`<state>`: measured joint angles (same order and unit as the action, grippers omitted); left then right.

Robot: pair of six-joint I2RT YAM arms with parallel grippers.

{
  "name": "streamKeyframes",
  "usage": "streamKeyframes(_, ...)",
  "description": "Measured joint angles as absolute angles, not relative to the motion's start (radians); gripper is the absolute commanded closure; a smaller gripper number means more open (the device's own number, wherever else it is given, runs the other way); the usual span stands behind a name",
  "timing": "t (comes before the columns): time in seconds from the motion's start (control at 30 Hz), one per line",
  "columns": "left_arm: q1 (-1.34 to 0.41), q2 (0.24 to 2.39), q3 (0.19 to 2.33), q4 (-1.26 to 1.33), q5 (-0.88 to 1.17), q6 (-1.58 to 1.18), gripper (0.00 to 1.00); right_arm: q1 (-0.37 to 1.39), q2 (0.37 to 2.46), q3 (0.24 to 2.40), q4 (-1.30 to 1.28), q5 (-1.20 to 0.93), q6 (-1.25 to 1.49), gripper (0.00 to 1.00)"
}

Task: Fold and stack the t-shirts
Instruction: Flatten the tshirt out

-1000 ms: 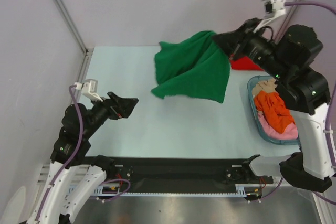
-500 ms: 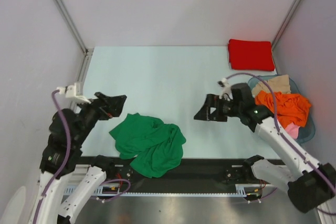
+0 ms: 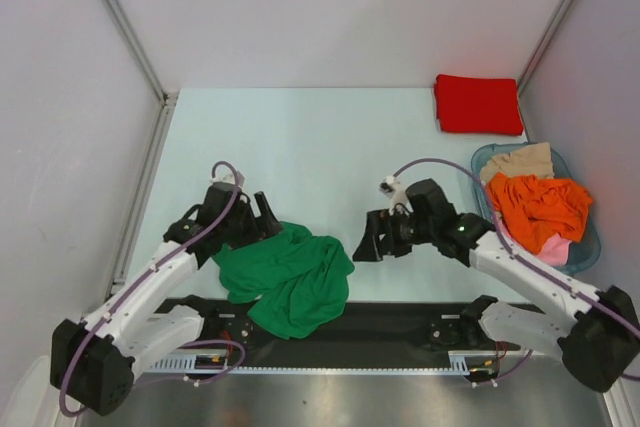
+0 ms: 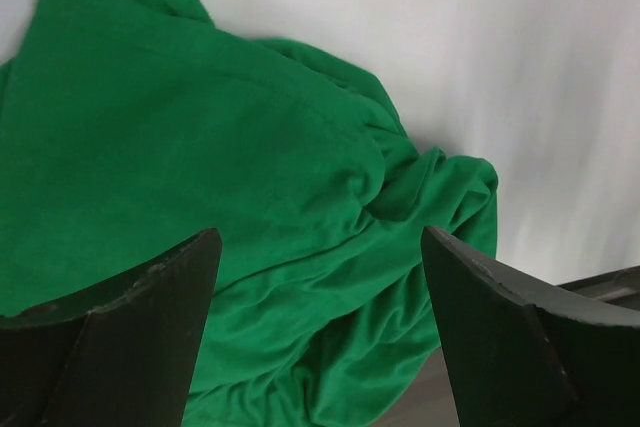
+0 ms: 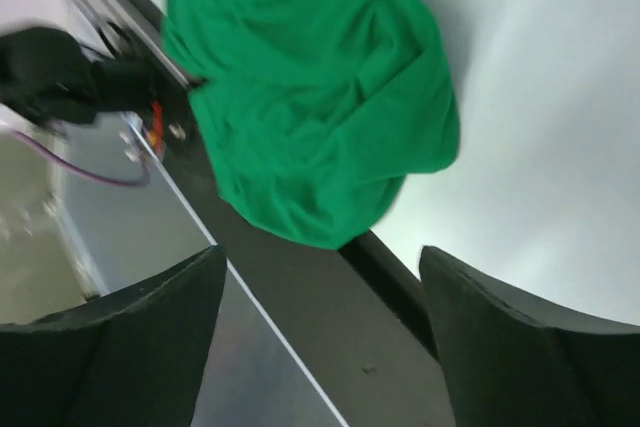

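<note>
Tabletop (image 3: 300, 137): left pincer (image 3: 268, 223) now beside green t-shirt (image 3: 285, 277)

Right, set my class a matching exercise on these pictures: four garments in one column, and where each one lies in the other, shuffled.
Things
1. green t-shirt
2. red t-shirt
3. orange garment
4. beige garment

Places
A. at the far end of the basket
B. folded flat at the far right corner of the table
C. crumpled at the table's near edge, left of centre
D. heaped in the middle of the basket

Pairs: 1-C, 2-B, 3-D, 4-A
</note>
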<state>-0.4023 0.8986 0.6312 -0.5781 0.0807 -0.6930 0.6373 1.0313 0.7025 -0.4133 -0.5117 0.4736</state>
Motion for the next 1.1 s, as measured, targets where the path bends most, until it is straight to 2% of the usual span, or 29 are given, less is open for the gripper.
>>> streamKeyframes(0.13,-0.479,0.994,0.631,-0.515,0.024,-0.735,0.13,0.746,1.182,0.687,-0.331,-0.467,0.478,0.31)
streamKeyframes(0.3,-0.495,1.124,0.627,-0.459,-0.019,-0.765,0.17,0.814,1.334,0.685,-0.26,-0.397,0.469,0.37)
streamKeyframes(0.4,-0.495,1.165,0.623,-0.422,-0.031,-0.771,0.25,0.825,1.403,0.685,-0.214,-0.379,0.468,0.37)
streamKeyframes(0.43,-0.495,1.176,0.623,-0.412,-0.034,-0.771,0.32,0.828,1.424,0.685,-0.201,-0.374,0.466,0.38)
streamKeyframes(0.6,-0.495,1.189,0.623,-0.382,-0.058,-0.769,0.36,0.83,1.502,0.699,-0.165,-0.36,0.461,0.44)
streamKeyframes(0.67,-0.495,1.18,0.622,-0.378,-0.072,-0.768,0.42,0.83,1.516,0.702,-0.149,-0.359,0.46,0.48)
streamKeyframes(0.7,-0.495,1.17,0.62,-0.374,-0.078,-0.767,0.47,0.831,1.521,0.704,-0.139,-0.357,0.459,0.53)
streamKeyframes(0.73,-0.495,1.157,0.614,-0.366,-0.083,-0.763,0.61,0.832,1.529,0.707,-0.129,-0.358,0.457,0.64)
streamKeyframes(0.8,-0.495,1.129,0.599,-0.351,-0.093,-0.759,0.75,0.832,1.55,0.712,-0.113,-0.357,0.453,0.76)
streamKeyframes(0.83,-0.495,1.117,0.592,-0.347,-0.097,-0.755,0.85,0.832,1.559,0.715,-0.111,-0.356,0.453,0.88)
streamKeyframes(0.87,-0.495,1.11,0.59,-0.345,-0.103,-0.754,0.89,0.832,1.568,0.719,-0.111,-0.354,0.448,0.92)
streamKeyframes(0.9,-0.494,1.107,0.59,-0.344,-0.11,-0.74,1.0,0.832,1.577,0.727,-0.117,-0.347,0.447,1.0)
streamKeyframes(1.0,-0.492,1.107,0.593,-0.342,-0.126,-0.722,0.99,0.823,1.59,0.763,-0.144,-0.326,0.442,1.0)
streamKeyframes(1.03,-0.488,1.109,0.6,-0.347,-0.128,-0.712,0.73,0.81,1.591,0.782,-0.159,-0.32,0.439,1.0)
streamKeyframes(1.1,-0.477,1.123,0.63,-0.351,-0.119,-0.681,0.39,0.775,1.591,0.818,-0.171,-0.317,0.432,1.0)
